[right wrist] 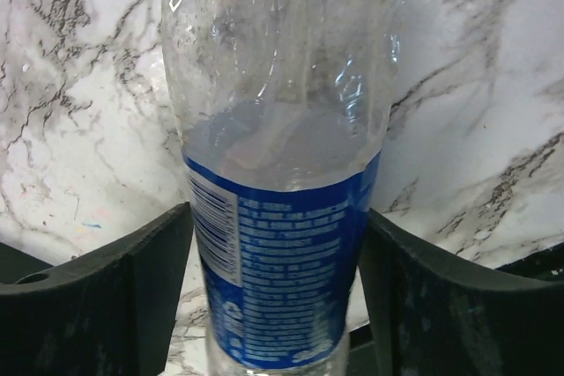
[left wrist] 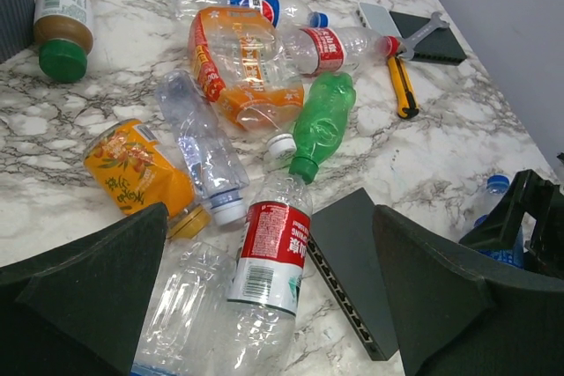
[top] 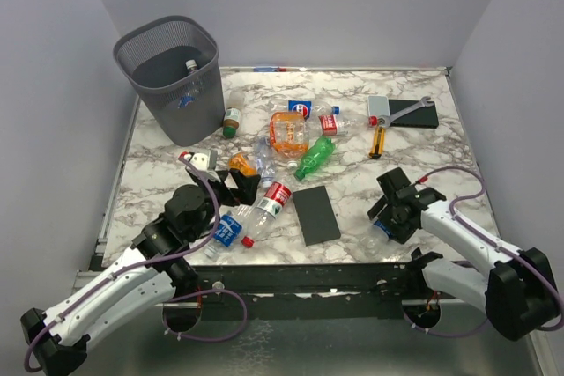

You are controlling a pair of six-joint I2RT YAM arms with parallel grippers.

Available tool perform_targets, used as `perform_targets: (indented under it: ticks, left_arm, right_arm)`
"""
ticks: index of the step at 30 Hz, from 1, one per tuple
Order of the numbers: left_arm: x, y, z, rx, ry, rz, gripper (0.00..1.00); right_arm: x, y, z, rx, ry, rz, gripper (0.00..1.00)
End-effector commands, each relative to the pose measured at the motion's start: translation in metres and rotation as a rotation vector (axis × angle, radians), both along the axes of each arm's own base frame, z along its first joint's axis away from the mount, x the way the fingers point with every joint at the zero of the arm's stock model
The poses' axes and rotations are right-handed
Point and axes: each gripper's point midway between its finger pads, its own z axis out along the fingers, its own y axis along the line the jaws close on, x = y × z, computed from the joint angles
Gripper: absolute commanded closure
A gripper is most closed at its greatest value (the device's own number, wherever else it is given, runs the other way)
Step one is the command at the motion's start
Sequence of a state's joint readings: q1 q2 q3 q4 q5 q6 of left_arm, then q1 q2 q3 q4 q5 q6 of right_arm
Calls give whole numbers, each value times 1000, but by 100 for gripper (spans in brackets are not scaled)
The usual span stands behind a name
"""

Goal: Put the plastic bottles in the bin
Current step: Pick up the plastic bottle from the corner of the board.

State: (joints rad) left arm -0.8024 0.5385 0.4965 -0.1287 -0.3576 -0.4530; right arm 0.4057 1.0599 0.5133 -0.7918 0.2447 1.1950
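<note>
Straddling a clear bottle with a blue label (right wrist: 282,85) at the near right of the marble table (top: 423,151), the right gripper (right wrist: 278,217) has a finger against each side of the label; whether it is clamped I cannot tell. The left gripper (left wrist: 269,217) hangs with fingers wide apart over a red-labelled clear bottle (left wrist: 264,279) in the near-left cluster, beside a green bottle (left wrist: 324,125) and a crumpled orange bottle (left wrist: 251,77). At far left, the mesh bin (top: 189,116) holds a white-capped bottle (top: 189,77).
</note>
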Motion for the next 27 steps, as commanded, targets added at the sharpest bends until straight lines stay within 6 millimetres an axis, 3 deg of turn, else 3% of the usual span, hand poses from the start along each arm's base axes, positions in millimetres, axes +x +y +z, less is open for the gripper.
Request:
perform_targets:
  ticks: [1, 4, 6, 8, 11, 14, 16, 21, 23, 27]
  left_arm:
    - [-1, 7, 5, -15, -52, 16, 1]
    - [0, 8, 7, -23, -63, 25, 1]
    - [0, 9, 9, -30, -65, 27, 1]
    - [-2, 4, 13, -34, -63, 1, 1]
    - [-6, -10, 14, -53, -29, -60, 1]
    - [-7, -19, 16, -132, 30, -67, 1]
    - [-10, -28, 34, -203, 32, -101, 1]
    - [-19, -66, 103, -335, -47, -295, 1]
    - [-16, -78, 122, -360, -55, -330, 1]
    - [-19, -106, 151, -382, -110, -463, 1]
  right_arm:
    - [7, 11, -4, 50, -46, 63, 27]
    - [18, 20, 8, 90, -129, 136, 36]
    - [31, 32, 29, 141, -235, 208, 44]
    - [45, 43, 62, 193, -396, 281, 49]
    - [62, 63, 132, 263, -686, 432, 50]
    - [59, 94, 200, 341, -902, 687, 49]
    - [47, 115, 230, 404, -977, 870, 49]
    - [34, 146, 261, 438, -1108, 1105, 49]
    - [30, 161, 263, 473, -1137, 1165, 49]
    - [11, 190, 287, 523, -1266, 1302, 49]
